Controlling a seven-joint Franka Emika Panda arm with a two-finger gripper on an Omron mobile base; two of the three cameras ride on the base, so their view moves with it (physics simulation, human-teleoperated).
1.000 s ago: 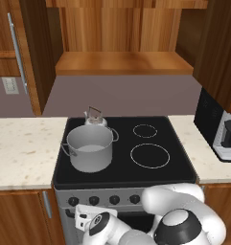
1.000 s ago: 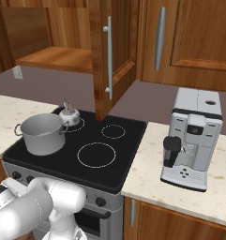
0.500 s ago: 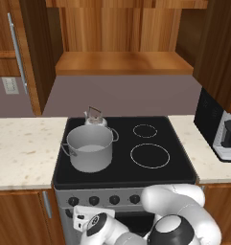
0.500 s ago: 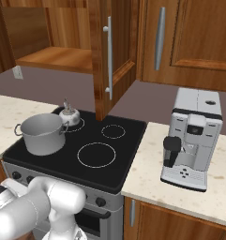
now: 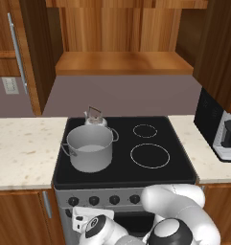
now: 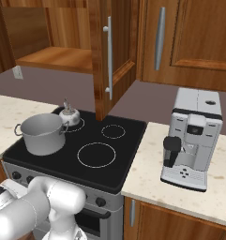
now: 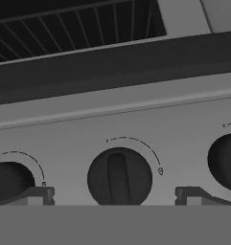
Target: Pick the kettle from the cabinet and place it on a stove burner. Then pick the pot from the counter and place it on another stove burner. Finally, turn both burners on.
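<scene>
The grey pot (image 5: 90, 148) (image 6: 41, 132) stands on the front-left burner of the black stove (image 5: 179, 165). Right behind it, on the rear-left burner, sits the small silver kettle (image 5: 94, 118) (image 6: 69, 115). The cabinet (image 5: 121, 62) hangs open above, its shelf bare and its door (image 6: 107, 51) swung out. In the hand view my gripper (image 7: 114, 196) is open, close up to the stove's front panel. Its fingertips (image 7: 40, 195) stand on either side of the middle knob (image 7: 119, 178) without touching it. The arm is folded low in front of the knob row (image 5: 114, 199).
Two ringed burners (image 5: 150, 155) (image 5: 145, 130) on the stove's right half are bare. Speckled counter (image 5: 21, 148) runs to the left. A coffee machine (image 6: 192, 136) stands on the counter to the right. Neighbouring knobs (image 7: 6, 181) (image 7: 227, 160) flank the middle one.
The arm's dark joint has sunk a little lower and to the left in front of the stove. Pot and kettle have not moved, and the gripper has stayed open.
</scene>
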